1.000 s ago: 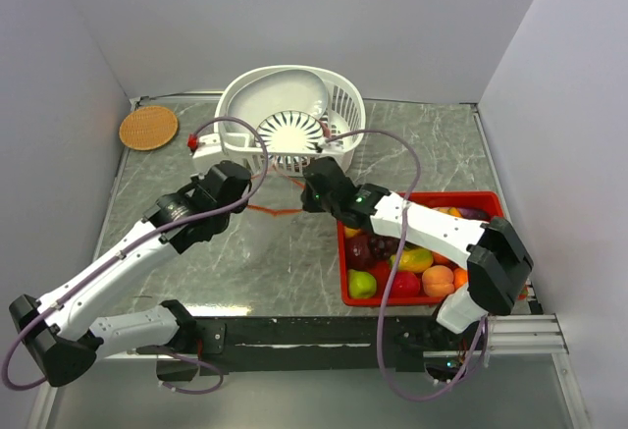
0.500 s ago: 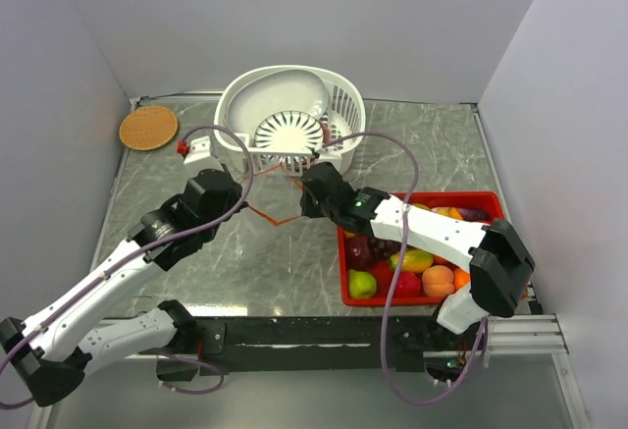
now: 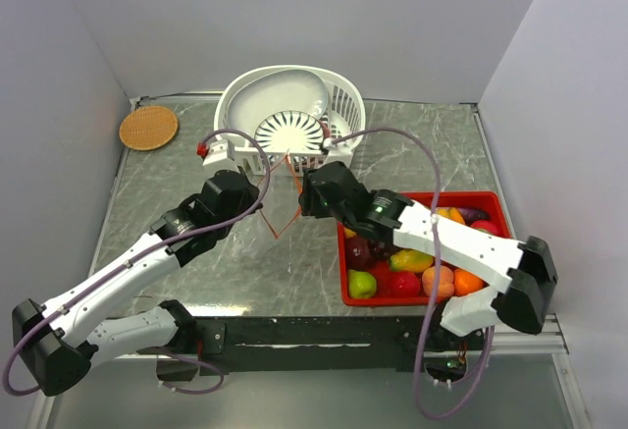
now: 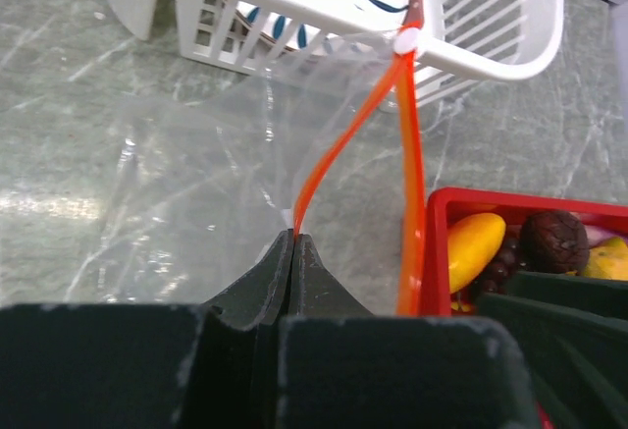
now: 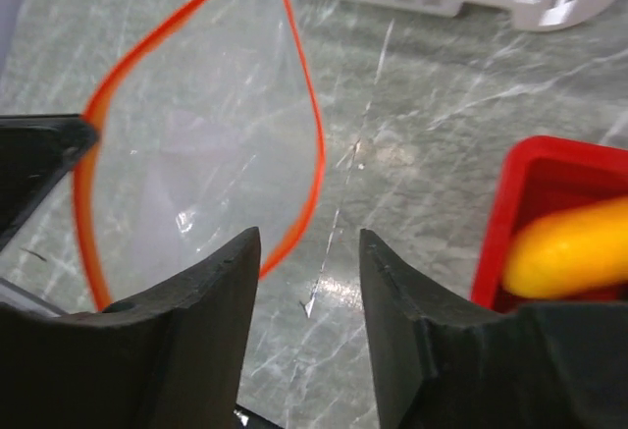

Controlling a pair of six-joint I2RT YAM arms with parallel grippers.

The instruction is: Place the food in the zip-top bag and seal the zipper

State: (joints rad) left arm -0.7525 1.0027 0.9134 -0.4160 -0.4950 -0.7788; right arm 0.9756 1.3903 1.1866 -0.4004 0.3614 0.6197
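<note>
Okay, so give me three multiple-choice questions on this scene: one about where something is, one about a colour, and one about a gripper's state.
1. Where is the round woven mat?
A) at the back left corner of the grey marble table
B) inside the red tray
C) inside the white basket

2. What colour is the thin plastic strip along the mouth of the clear crinkly plastic bag?
A) blue
B) green
C) orange-red

3. How is the left gripper?
A) open above the tray
B) shut on the thin plastic strip
C) shut on a fruit

Answers:
1 A, the top view shows it by the far left wall.
2 C, both wrist views show it orange-red.
3 B, its wrist view shows the fingers pinched together on the strip.
</note>
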